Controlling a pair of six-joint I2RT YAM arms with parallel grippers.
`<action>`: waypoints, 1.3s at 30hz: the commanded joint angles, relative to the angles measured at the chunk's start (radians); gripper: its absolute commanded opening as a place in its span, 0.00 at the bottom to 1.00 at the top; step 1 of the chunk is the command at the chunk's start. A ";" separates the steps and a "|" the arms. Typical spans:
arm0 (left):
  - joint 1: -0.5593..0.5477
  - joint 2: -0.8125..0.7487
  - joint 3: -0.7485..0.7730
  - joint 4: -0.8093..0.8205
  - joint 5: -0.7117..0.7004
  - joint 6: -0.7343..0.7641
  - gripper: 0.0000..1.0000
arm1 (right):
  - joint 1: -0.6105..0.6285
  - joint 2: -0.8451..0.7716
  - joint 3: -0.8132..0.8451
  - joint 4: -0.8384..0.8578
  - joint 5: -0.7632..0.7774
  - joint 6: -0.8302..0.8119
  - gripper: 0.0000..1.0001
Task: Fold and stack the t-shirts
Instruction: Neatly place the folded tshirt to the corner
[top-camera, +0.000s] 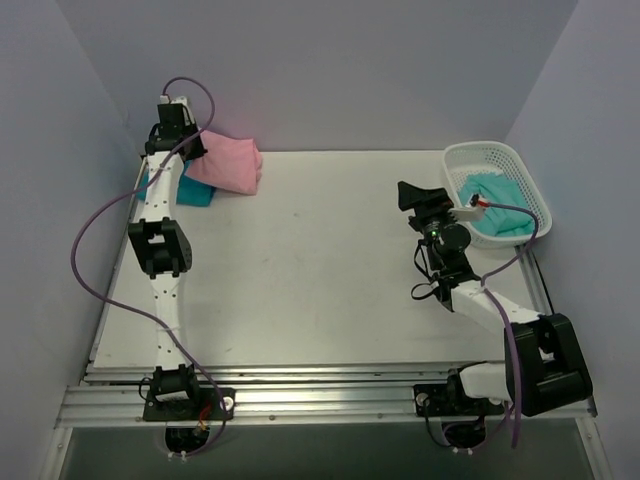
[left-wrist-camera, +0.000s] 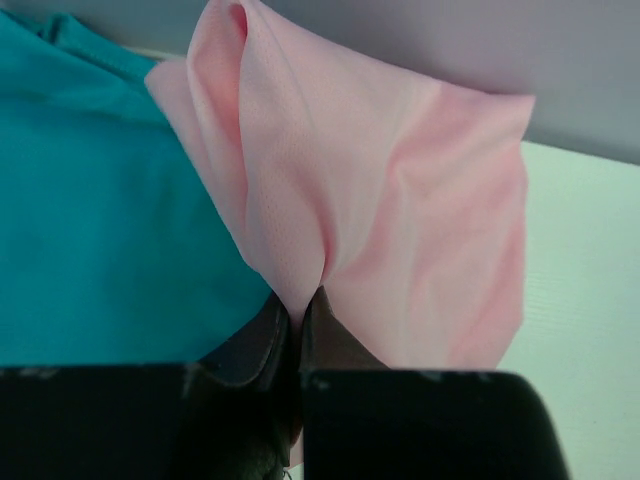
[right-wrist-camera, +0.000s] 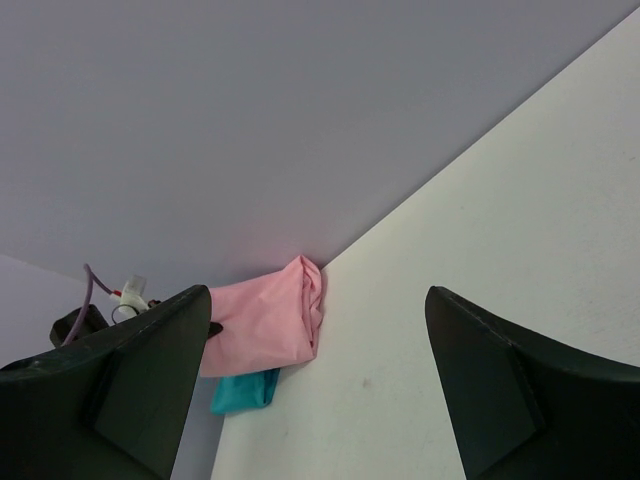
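While the left gripper (left-wrist-camera: 298, 320) is pinching the light pink cloth t-shirt (left-wrist-camera: 400, 200) over the deep teal cloth t-shirt (left-wrist-camera: 90, 200), the right gripper (right-wrist-camera: 315, 330) is hanging open; likely stacking, with release due next.

I see my left arm (top-camera: 165, 300) and right arm (top-camera: 490, 305) as white links with black joints, each trailing a purple cable (top-camera: 76, 250). Left gripper (left-wrist-camera: 297, 305) and right gripper (right-wrist-camera: 316, 295) carry matte black jaws.
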 joint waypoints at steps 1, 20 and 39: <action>0.014 -0.119 0.096 0.018 -0.028 0.030 0.02 | -0.009 0.008 -0.002 0.082 -0.021 0.011 0.84; 0.142 -0.175 -0.117 0.144 -0.230 0.018 0.29 | -0.032 0.064 0.001 0.093 -0.032 0.008 0.84; 0.209 -0.226 -0.326 0.317 -0.204 -0.090 0.87 | -0.111 0.080 -0.023 0.125 -0.081 0.031 0.84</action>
